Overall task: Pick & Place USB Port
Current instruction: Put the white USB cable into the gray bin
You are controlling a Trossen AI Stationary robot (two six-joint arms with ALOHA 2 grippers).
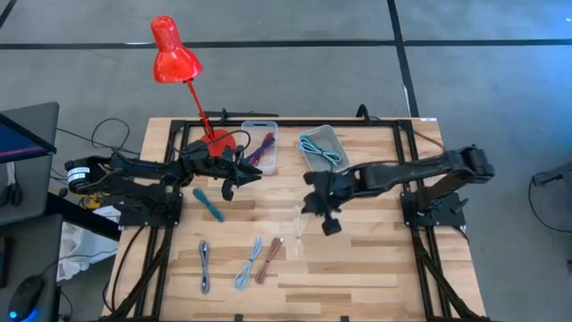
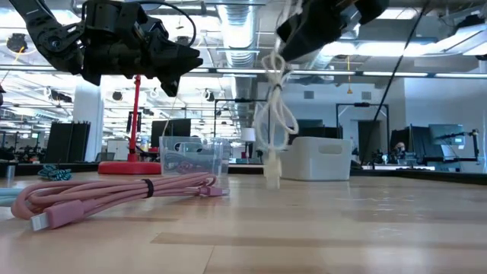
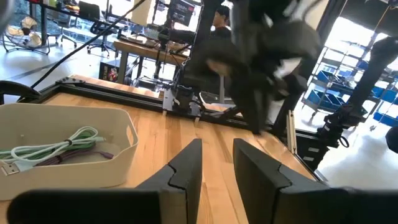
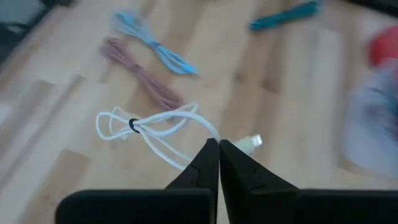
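A white USB cable (image 4: 146,124), bundled with a dark tie, hangs below my right gripper (image 4: 217,149), which is shut on it above the table's middle (image 1: 317,207). In the low view the cable (image 2: 274,114) dangles in loops with a plug (image 2: 272,176) lowest; whether the plug touches the table I cannot tell. My left gripper (image 1: 250,174) hovers open and level beside the clear bin (image 1: 261,148), nothing between its fingers (image 3: 186,168). The white bin (image 3: 68,143) lies ahead of it with a green cable inside. My right gripper pinches one strand of the white cable (image 4: 210,134) between its two fingertips, close to a plug end (image 4: 252,142). The fingers slant down from the table's right side. The tied bundle (image 4: 132,124) hangs slack below them.
Teal (image 1: 208,204), grey (image 1: 204,266), blue (image 1: 248,262) and pink (image 1: 271,259) cables lie on the near left half of the table. A red lamp (image 1: 174,54) stands at the far left. The clear bin holds red and purple cables.
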